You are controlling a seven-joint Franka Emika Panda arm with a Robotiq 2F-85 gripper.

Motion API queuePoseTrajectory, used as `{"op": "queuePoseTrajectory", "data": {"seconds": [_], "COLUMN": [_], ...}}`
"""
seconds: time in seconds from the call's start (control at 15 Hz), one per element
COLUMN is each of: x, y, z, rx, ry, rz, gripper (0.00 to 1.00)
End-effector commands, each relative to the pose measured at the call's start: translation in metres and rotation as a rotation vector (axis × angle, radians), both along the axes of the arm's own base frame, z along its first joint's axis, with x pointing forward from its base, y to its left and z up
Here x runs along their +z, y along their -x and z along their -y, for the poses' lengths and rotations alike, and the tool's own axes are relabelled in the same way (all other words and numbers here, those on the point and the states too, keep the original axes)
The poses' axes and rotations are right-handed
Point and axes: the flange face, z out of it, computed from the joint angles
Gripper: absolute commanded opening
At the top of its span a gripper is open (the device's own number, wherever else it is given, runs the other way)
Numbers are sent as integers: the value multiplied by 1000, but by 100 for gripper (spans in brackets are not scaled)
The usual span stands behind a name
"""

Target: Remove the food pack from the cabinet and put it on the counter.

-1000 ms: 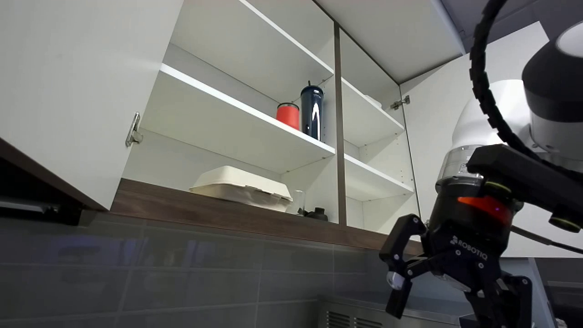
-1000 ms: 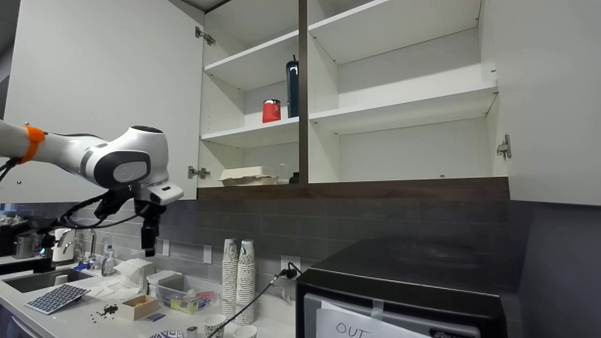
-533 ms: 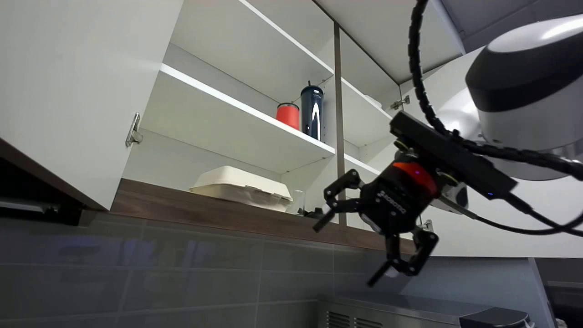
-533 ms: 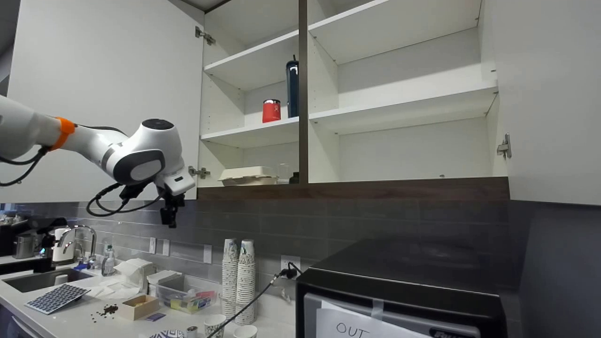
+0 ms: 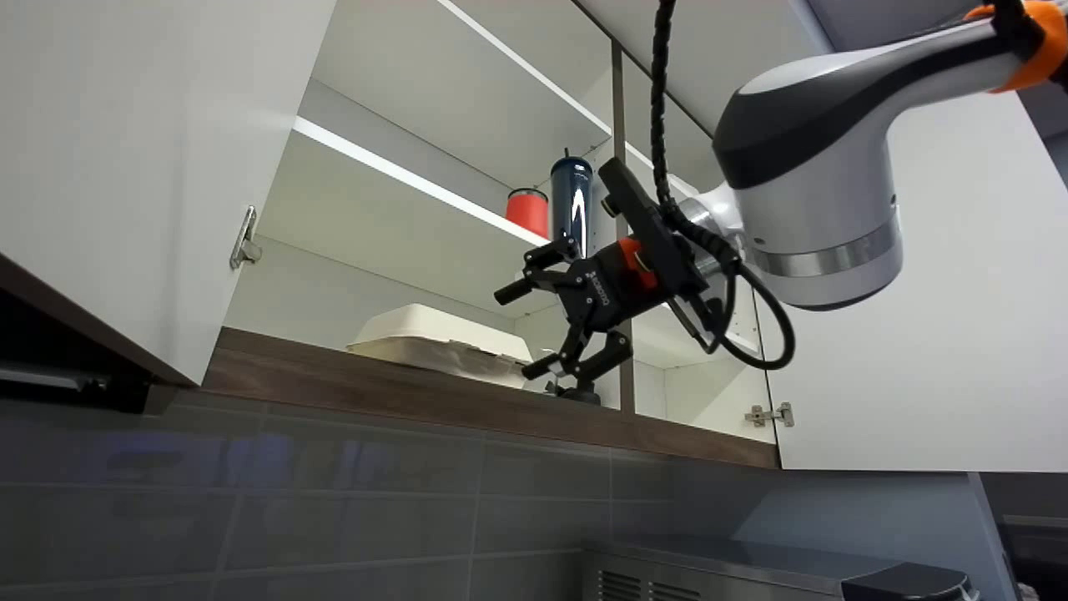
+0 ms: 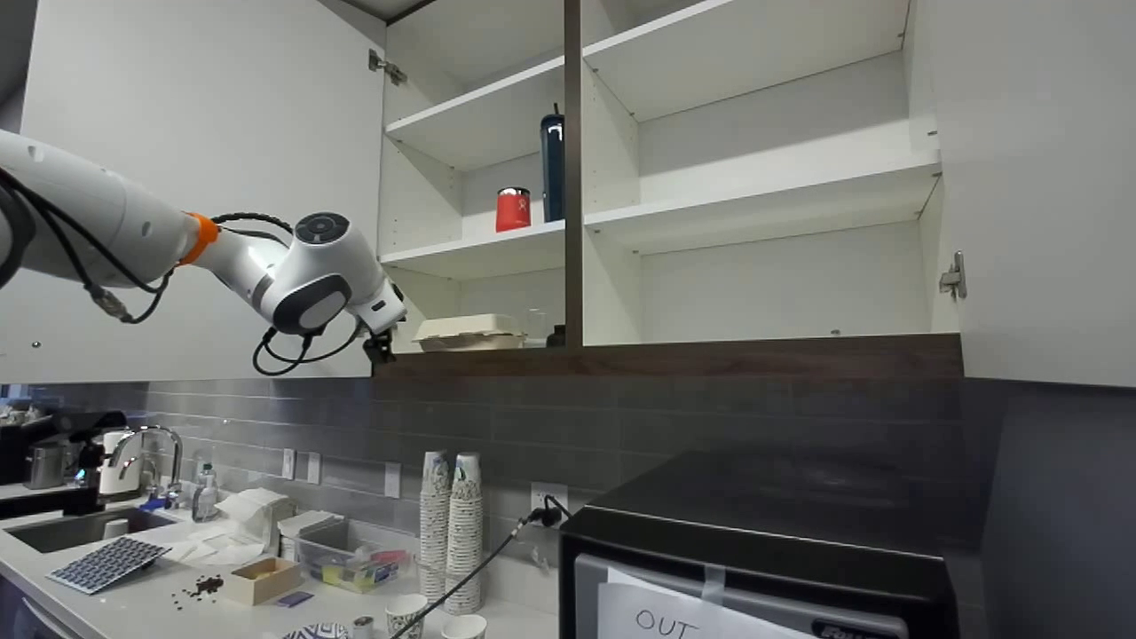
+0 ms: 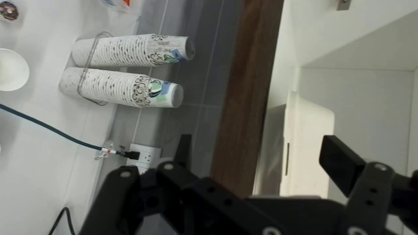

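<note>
The food pack [image 5: 442,340], a closed off-white clamshell box, lies on the cabinet's bottom shelf just behind the brown edge. It also shows in an exterior view [image 6: 470,332] and in the wrist view [image 7: 312,130]. The white cabinet [image 6: 763,357] stands open. My gripper [image 5: 524,330] is open and empty, its fingers spread at the cabinet front by the box's near end. In the wrist view the gripper [image 7: 258,148] has one finger out in front of the brown edge and one over the box's top side, apart from it. The counter [image 6: 524,619] is below.
A red cup [image 5: 527,214] and dark blue bottle [image 5: 571,200] stand on the shelf above. A clear glass [image 6: 535,327] and a black item [image 5: 581,393] are beside the box. Cup stacks [image 6: 465,532], a plastic bin [image 6: 355,555] and a black machine [image 6: 754,524] stand below. The door [image 6: 204,195] is swung open.
The arm has swung toward the cabinet and risen. The gripper has tilted from pointing down to pointing at the food pack and stays open. The food pack has not moved.
</note>
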Motion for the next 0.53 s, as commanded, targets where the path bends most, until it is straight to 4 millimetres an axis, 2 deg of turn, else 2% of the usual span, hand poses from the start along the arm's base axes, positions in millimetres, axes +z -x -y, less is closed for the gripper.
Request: {"op": "queuePoseTrajectory", "data": {"seconds": [0.0, 0.13, 0.2, 0.47], "x": [16, 16, 16, 13], "y": [-32, -47, -28, -46], "z": [-8, -6, -5, -5], "rx": [11, 1, 6, 3], "ry": [1, 17, 13, 26], "rz": [29, 9, 29, 23], "gripper": [100, 100, 100, 100]}}
